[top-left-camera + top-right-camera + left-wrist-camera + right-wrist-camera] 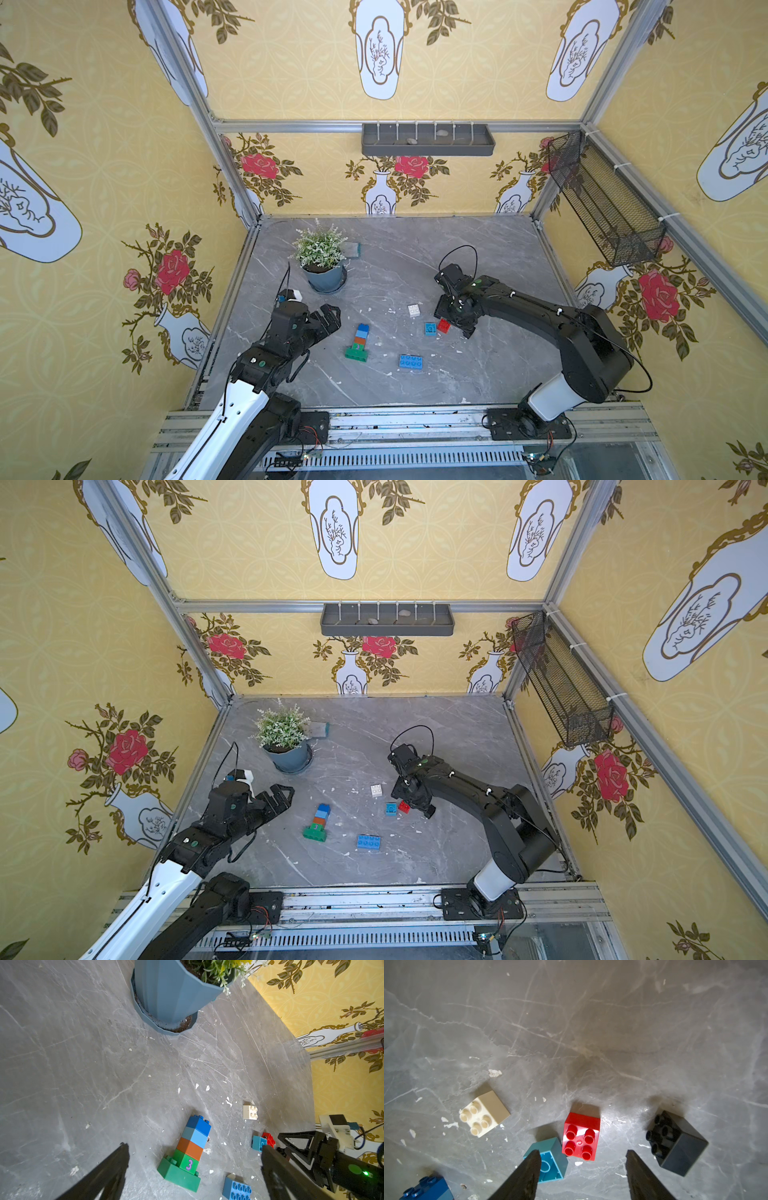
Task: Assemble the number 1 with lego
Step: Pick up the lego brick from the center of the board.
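table: grey marble-look slab (415,266), scuffed, white flecks all over
stack: glossy studded plastic (358,343). Long green base, then green, orange-brown, lt blue and blue squares. Centre-left of table. Upright or lying: can't tell
writing: purple "3" on the green square brick (188,1164). Nothing else readable
loose bricks: right of stack. White brick (483,1113) apart from the rest. Teal brick (554,1159) hollow side up, just beside red brick (580,1136). Black brick (675,1142) on red's other side
long blue brick: 2x4 studs, flat (410,361), near side, right of stack
R gripper: (583,1153) jaws apart, holds nothing, low over red brick. One finger overlaps teal in wrist view
L gripper: (194,1146) jaws wide apart, empty, left of stack
clutter: faceted blue pot (170,991) on saucer w/ plant, far-left. Grey tray (428,150) on far wall, black mesh basket (602,199) on right wall
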Robot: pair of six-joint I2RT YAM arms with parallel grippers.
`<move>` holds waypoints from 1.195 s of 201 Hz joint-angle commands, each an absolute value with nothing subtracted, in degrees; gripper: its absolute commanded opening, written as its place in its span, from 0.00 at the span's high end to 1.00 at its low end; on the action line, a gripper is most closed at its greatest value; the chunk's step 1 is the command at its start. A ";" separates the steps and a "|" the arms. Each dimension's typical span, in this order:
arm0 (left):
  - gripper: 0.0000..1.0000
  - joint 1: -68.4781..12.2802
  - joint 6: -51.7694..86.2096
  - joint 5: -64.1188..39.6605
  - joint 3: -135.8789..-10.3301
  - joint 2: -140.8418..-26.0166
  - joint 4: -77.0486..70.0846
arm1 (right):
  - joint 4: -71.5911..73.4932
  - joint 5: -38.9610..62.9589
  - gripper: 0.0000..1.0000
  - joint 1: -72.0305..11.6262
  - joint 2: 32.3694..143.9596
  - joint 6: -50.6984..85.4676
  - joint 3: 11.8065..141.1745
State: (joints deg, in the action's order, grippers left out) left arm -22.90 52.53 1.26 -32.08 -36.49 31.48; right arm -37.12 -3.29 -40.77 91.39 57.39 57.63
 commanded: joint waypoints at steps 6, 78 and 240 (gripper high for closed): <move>0.00 -22.90 52.53 1.11 -31.83 -36.65 30.24 | -36.65 -2.85 0.34 -40.76 93.18 61.91 58.07; 0.00 -22.86 52.18 1.49 -31.99 -36.61 30.55 | -34.02 -0.28 0.45 -40.57 97.03 62.64 58.11; 0.00 -22.85 52.50 2.25 -31.47 -35.25 31.38 | -37.88 -1.74 0.79 -40.53 96.35 57.67 59.27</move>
